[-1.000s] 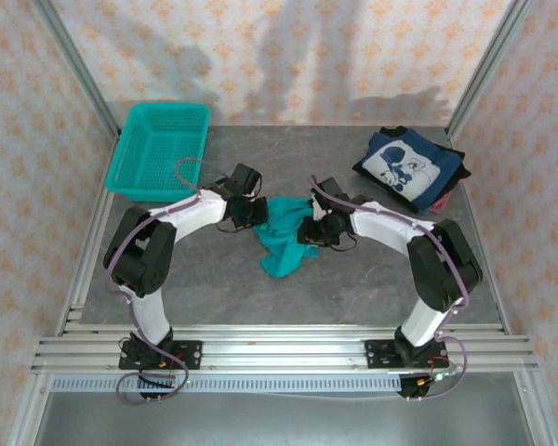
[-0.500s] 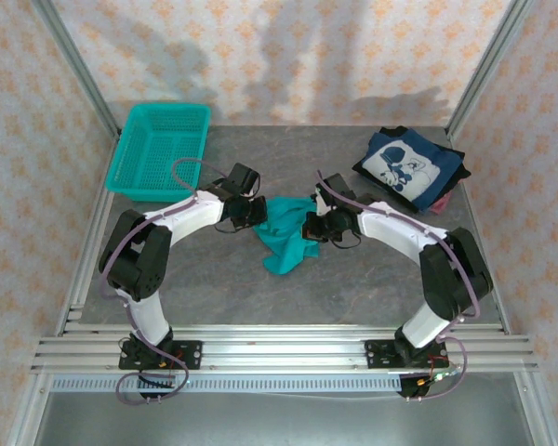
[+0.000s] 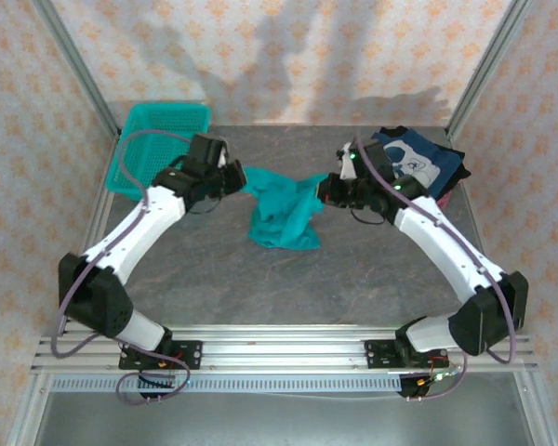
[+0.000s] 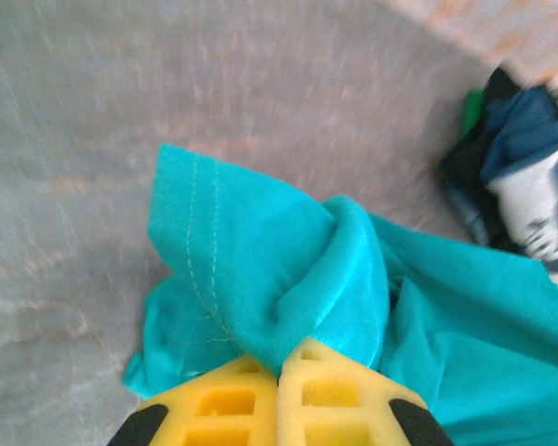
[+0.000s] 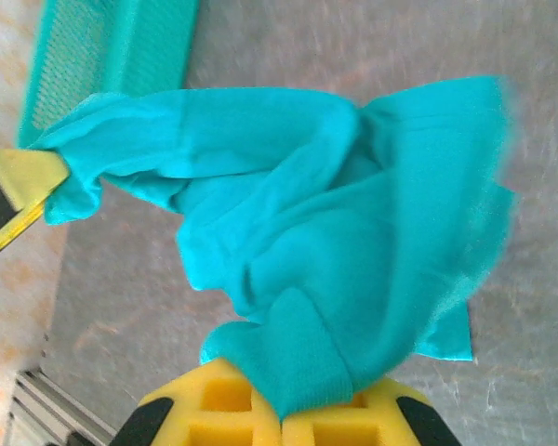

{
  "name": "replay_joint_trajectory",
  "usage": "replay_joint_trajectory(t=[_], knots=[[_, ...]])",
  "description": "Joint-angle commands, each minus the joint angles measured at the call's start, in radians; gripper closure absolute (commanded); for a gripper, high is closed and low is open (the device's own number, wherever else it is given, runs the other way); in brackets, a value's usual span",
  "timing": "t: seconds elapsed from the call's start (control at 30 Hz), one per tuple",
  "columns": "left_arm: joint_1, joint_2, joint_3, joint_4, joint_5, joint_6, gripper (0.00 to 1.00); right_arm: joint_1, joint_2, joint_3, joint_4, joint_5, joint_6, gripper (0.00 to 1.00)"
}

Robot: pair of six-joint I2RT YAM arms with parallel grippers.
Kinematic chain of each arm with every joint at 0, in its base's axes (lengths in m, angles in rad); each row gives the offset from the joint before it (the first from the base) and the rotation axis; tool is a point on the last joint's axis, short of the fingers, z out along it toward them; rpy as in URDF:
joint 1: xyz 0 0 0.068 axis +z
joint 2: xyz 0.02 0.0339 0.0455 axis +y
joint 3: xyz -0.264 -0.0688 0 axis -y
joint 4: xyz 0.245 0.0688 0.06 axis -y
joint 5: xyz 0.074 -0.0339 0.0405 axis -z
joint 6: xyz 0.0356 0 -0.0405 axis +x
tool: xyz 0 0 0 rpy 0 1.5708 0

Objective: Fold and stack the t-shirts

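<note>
Both jaws are clamped tight on the teal t-shirt [image 3: 284, 212]: the left jaws on its 9 o'clock corner, the right jaws on its 3 o'clock corner. The cloth sags between them over the middle of the surface [image 3: 353, 269]. The navy t-shirt [image 3: 428, 163] lies folded at 2 o'clock, and the basket [image 3: 172, 109] sits at 10 o'clock

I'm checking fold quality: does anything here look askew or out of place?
The teal cloth t-shirt is bunched and twisted between the left gripper and right gripper, not spread flat. The navy t-shirt at the far right looks tidy.
</note>
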Motion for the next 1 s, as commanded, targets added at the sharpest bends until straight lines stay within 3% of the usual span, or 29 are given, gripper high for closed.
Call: replay_joint_trajectory(t=[0.0, 0.37, 0.57, 0.7, 0.87, 0.97], knots=[[0.038, -0.081, 0.091, -0.09, -0.07, 0.052, 1.0, -0.043, -0.049, 0.085, -0.058, 0.031, -0.013, 1.0], [0.054, -0.243, 0.343, -0.15, -0.201, 0.151, 1.0, -0.276, -0.169, 0.238, 0.019, -0.053, 0.067, 1.0], [0.053, -0.34, 0.39, -0.068, -0.175, 0.173, 1.0, -0.378, -0.246, 0.324, 0.054, -0.052, 0.083, 1.0], [0.047, -0.341, 0.442, -0.018, -0.084, 0.164, 1.0, -0.433, -0.246, 0.419, 0.046, -0.005, 0.076, 1.0], [-0.079, -0.302, 0.446, 0.06, -0.022, 0.144, 1.0, -0.465, -0.201, 0.54, 0.008, 0.072, 0.037, 1.0], [-0.18, -0.267, 0.451, 0.076, -0.023, 0.138, 1.0, -0.466, -0.118, 0.64, -0.026, 0.049, 0.013, 1.0]])
